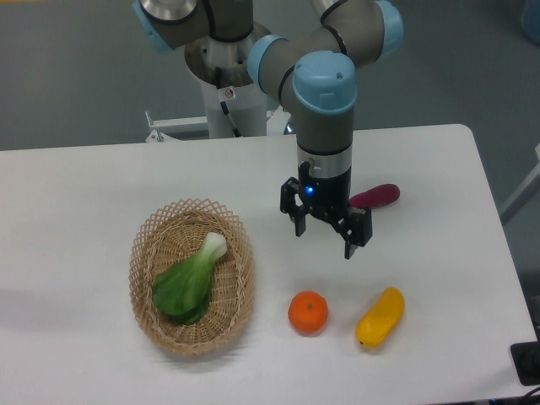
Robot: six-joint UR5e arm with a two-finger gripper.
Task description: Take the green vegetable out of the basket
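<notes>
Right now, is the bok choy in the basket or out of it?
In. The bok choy lies flat inside the basket, its pale stem toward the far rim. The open gripper is apart from it, empty.

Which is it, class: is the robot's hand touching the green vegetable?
Apart. The camera view shows the open hand over bare table, right of the basket holding the green vegetable.

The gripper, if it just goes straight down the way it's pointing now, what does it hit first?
Most likely bare table. The gripper points down with open jaws, the orange fruit and yellow vegetable nearer the camera, the basket off to the side. Depth is uncertain.
</notes>
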